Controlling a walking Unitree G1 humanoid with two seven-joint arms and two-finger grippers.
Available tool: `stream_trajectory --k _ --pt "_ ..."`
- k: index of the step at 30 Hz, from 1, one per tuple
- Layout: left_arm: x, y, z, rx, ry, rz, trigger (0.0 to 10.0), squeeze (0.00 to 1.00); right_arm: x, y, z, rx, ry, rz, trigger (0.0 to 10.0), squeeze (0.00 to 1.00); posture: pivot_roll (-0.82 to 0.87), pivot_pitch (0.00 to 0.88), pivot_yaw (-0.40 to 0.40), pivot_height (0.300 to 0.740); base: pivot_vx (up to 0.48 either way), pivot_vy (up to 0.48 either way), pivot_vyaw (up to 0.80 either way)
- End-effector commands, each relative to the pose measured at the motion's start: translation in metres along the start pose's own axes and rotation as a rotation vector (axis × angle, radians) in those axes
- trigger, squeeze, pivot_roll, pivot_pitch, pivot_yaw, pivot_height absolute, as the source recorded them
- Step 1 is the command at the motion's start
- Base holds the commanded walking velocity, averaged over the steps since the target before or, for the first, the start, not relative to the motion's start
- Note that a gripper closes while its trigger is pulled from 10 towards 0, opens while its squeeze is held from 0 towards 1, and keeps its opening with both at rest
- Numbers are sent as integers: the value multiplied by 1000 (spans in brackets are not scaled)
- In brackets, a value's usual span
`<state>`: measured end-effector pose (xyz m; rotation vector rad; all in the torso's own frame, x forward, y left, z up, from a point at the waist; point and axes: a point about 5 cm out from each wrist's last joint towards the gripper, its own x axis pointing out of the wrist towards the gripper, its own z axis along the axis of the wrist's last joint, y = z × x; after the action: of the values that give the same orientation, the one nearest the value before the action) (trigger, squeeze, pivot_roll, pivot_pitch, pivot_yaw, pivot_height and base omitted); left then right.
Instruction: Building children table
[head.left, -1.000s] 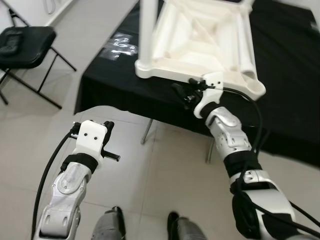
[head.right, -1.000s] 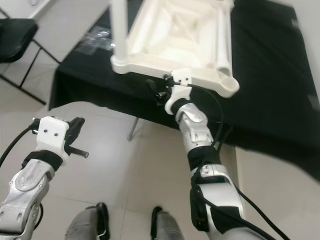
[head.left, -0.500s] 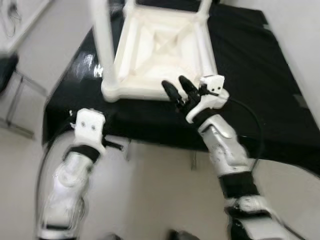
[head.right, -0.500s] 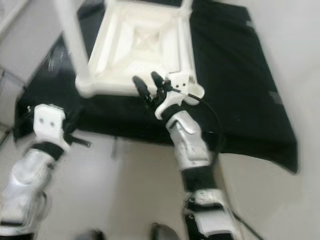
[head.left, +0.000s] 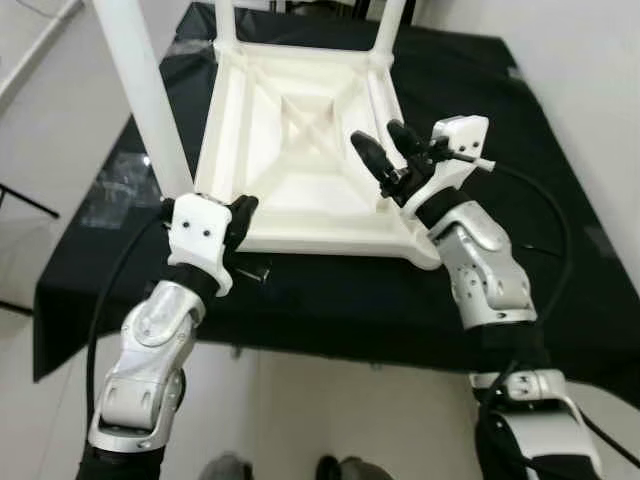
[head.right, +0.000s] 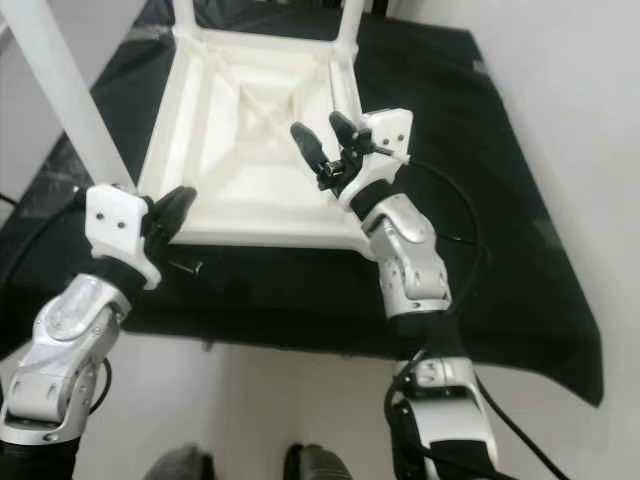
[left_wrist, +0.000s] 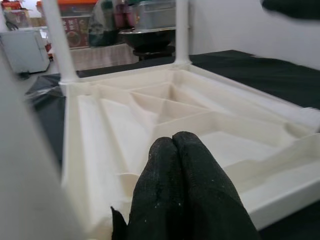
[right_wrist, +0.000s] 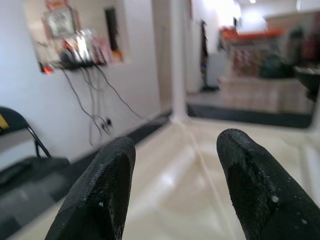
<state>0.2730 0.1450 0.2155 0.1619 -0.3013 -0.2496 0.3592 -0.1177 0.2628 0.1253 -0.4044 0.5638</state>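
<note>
Upside down, the white plastic children's table (head.left: 300, 150) lies w/ its ribbed underside up on a black cloth-covered table (head.left: 520, 290), taking up the middle and left part of the cloth. Three white legs (head.left: 145, 95) stand up from its corners: one long leg at the near-left corner, two more at the far corners, cut off by the frame edge. The near-right corner socket (head.left: 425, 255) has no leg in it. Ribs run diagonally across the recessed centre, forming an X.

L gripper (head.left: 240, 215) sits at the near-left corner of the tabletop, right by the base of the long leg; its two black fingers (left_wrist: 185, 185) are pressed together, nothing between them, tips resting over the rim of the white tray-like underside. A small dark bolt-like piece (head.left: 255, 272) sticks out from the side of the L gripper.

R gripper (head.left: 385, 150) hovers above the right side of the tabletop, near the right rim; fingers (right_wrist: 107, 175) spread wide, holding nothing.

Clear plastic wrap (head.left: 115, 190) lies on the cloth to the left of the white table. Pale tiled floor (head.left: 300, 410) shows below the cloth edge, w/ the robot's feet at the bottom.
</note>
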Motion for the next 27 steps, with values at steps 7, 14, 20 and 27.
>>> stream_trajectory --k 7,14,20,27 --pt "-5 -20 -18 -44 80 -83 10000 0 -3 0 -4 -67 38 46 10000 0 77 184 -101 740 75 0 0" --pt "-8 -22 -22 11 99 -104 10000 0 -6 -4 -4 -147 81 105 10000 0 81 181 -97 740 0 -301 0" --pt "-6 -10 -23 49 100 -30 10000 0 -6 6 -12 -201 110 145 10000 0 89 180 -96 740 0 -294 0" --pt "-6 -12 -25 86 107 -29 10000 0 -9 6 -20 -287 160 147 10000 0 88 181 -84 740 0 0 0"
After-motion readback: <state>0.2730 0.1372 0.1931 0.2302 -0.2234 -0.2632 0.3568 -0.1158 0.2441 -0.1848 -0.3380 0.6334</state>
